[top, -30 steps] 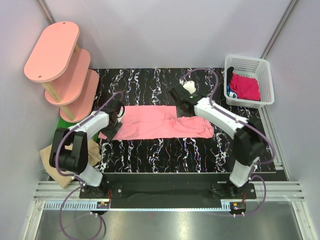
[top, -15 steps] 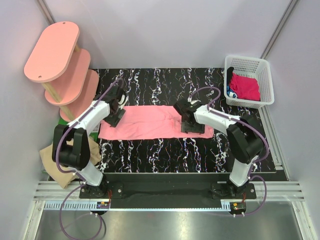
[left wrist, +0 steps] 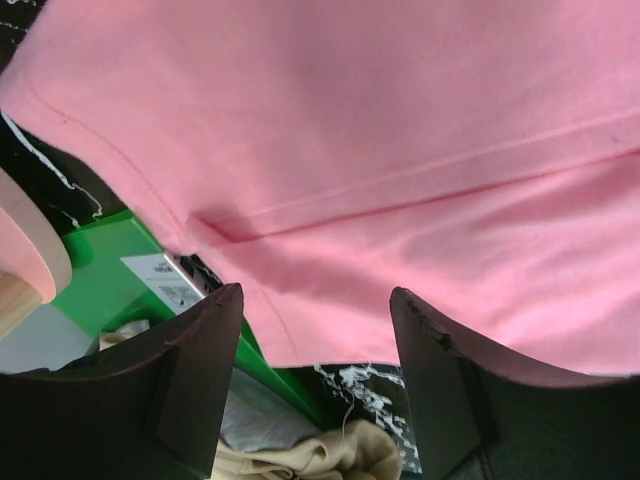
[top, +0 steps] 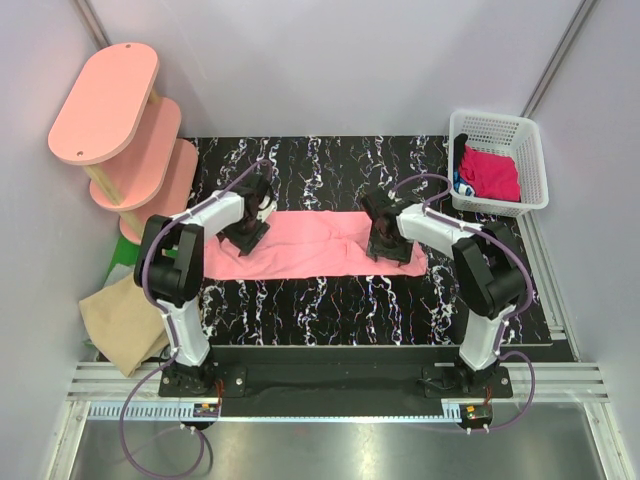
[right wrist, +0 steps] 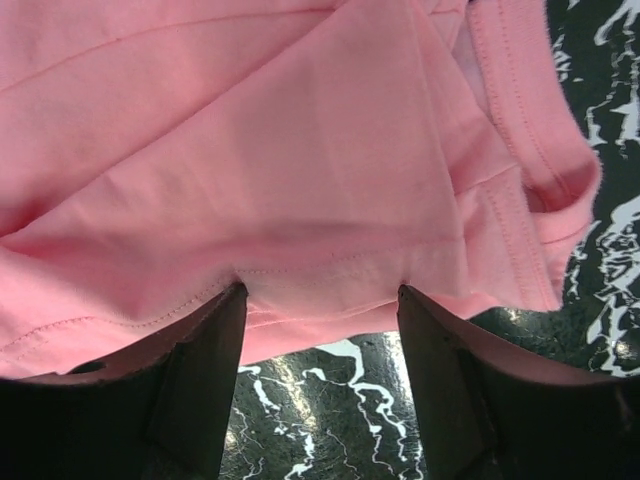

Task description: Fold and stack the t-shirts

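While left gripper [left wrist: 315,300] and right gripper [right wrist: 320,300] are hanging spread | salmon-pink t-shirt [top: 310,245] is looking limp, light | advising pinching hem at both ends

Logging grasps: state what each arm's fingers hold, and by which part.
Nothing is held: left fingers and right fingers stand open over the pink t-shirt.

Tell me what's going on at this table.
Two robot arms are working on a salmon-pink t-shirt laid as a long strip on the marbled table. The left gripper sits at its left end, the right gripper at its right end, both open over the cloth. A tan t-shirt lies beyond the table's left edge; a magenta t-shirt is in the white basket.
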Controlling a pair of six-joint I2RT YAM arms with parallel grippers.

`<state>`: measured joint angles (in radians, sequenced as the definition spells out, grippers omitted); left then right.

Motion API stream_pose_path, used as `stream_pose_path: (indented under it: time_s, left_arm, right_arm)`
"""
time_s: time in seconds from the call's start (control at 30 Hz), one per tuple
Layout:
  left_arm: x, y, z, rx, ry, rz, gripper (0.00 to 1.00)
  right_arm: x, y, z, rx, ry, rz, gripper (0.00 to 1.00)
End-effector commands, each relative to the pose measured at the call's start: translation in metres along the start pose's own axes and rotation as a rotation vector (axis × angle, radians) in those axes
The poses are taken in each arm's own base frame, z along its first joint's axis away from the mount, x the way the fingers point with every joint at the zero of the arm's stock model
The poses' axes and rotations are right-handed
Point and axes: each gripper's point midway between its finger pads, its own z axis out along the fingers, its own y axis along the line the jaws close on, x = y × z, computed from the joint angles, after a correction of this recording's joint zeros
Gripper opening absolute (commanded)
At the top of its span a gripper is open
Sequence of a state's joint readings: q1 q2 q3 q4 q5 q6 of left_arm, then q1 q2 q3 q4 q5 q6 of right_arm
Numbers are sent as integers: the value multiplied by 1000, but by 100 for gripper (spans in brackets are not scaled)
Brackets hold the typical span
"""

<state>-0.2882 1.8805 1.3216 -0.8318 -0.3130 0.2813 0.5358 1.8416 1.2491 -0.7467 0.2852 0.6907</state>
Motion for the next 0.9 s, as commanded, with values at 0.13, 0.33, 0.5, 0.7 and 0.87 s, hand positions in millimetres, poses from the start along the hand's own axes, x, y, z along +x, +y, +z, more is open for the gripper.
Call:
stream_pose_path:
  time_s: [0.13, 0.33, 0.5, 0.7, 0.87]
  left_arm:
    - [21, 8, 27, -95, 55, 46, 66]
    - [38, 17, 37, -176, 99, 81, 65]
    - [45, 22, 39, -208, 106, 89, 65]
    - [35, 9, 24, -168, 84, 50, 65]
    - [24, -31, -2, -47, 34, 59, 65]
  right_arm:
    - [14, -6, 30, 5, 77, 25, 66]
    - [20, -28, 35, 54, 74, 9, 66]
    - [24, -43, 46, 62, 93, 16, 66]
    - [4, -35, 39, 13, 69, 45, 64]
    - [-30, -34, 34, -2, 32, 73, 63]
